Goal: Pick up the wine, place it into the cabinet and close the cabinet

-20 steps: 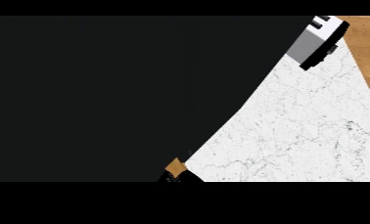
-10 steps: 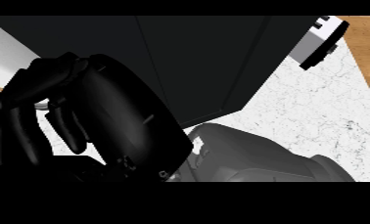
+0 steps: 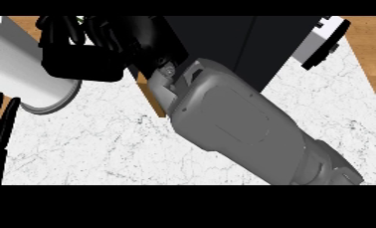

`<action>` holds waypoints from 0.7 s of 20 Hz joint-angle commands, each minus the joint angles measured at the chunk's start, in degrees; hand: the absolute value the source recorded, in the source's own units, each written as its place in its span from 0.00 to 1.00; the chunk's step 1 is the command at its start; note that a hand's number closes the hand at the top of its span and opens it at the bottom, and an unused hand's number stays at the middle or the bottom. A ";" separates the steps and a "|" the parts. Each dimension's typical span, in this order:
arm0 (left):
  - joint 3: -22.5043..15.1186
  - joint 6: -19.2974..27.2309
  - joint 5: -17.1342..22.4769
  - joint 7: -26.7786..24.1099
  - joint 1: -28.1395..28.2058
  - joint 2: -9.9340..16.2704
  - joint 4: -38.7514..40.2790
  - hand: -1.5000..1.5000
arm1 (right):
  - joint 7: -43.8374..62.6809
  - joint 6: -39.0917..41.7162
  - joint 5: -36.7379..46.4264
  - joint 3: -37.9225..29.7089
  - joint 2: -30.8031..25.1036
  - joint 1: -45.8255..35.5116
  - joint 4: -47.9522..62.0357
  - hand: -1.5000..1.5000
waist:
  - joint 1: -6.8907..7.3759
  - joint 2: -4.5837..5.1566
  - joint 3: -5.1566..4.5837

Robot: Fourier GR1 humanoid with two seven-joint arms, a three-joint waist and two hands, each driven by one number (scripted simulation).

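Reaching across the white marbled surface, the right forearm runs diagonally from the lower right of the head view up to the upper left, where its black hand sits with fingers curled downward. Whether those fingers close round anything cannot be told: the hand hides whatever lies beneath it, and only a small green speck shows at its top edge. The wine is not identifiable in this view; it may be under the hand, but that is a judgement only. A pale grey cylinder lies just beside the hand on its left, seemingly touching it, rimmed base end toward the viewer. A large dark panel, probably the cabinet, fills the upper middle behind the wrist, with a narrow wooden edge below the hand. A white and black object stands at the upper right, well apart. For the step in hand, judged to be the grasp or transfer of the wine, keep the wrist level, clear the cylinder, and confirm hold before moving toward the dark panel. The left hand shows only its black fingers at the left edge.
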 commanded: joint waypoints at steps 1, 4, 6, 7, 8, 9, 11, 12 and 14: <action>0.54 0.19 -1.02 2.13 -2.08 -0.02 0.07 0.00 | -7.39 5.19 -1.03 -3.42 -0.03 2.79 8.36 1.00 | -0.41 0.22 0.05; -0.10 -0.06 -2.48 1.29 0.24 -2.03 -0.27 0.00 | -8.70 6.44 -0.62 -5.08 -0.71 1.27 10.61 1.00 | -0.43 0.05 0.05; 1.86 -3.20 -1.92 0.12 -0.97 -1.20 3.40 0.00 | -10.31 8.39 -1.63 -7.67 -3.09 -0.06 13.00 1.00 | -0.39 0.25 0.01; 2.46 -0.14 -1.18 3.15 -1.39 -0.18 -0.34 0.00 | -11.41 8.80 -1.49 -7.91 -2.64 -0.49 14.90 1.00 | -0.04 0.27 0.06; 3.41 -1.95 1.09 4.25 -1.16 0.24 -0.17 0.00 | -9.86 9.42 -1.62 -8.26 -3.62 -1.02 14.01 1.00 | -0.21 0.15 0.04; 3.21 -3.22 0.13 2.29 -1.69 -0.81 2.83 0.00 | -10.48 9.08 -1.13 -8.53 -2.79 -2.43 16.25 1.00 | -0.08 0.30 -0.02; 2.61 0.36 0.09 5.00 -5.43 -0.79 1.95 0.00 | -13.89 10.54 0.20 -6.55 -4.54 2.15 15.15 1.00 | -1.11 0.45 0.07; 0.15 1.30 -2.51 3.88 -2.57 -1.75 -0.97 0.00 | -14.87 10.36 0.82 -7.27 -4.35 0.29 18.58 1.00 | 0.25 0.53 0.05; 0.21 -0.42 -2.84 2.35 -0.87 -2.34 -0.64 0.00 | -15.07 10.17 1.66 -7.73 -5.61 -0.18 19.22 1.00 | 0.67 0.45 0.01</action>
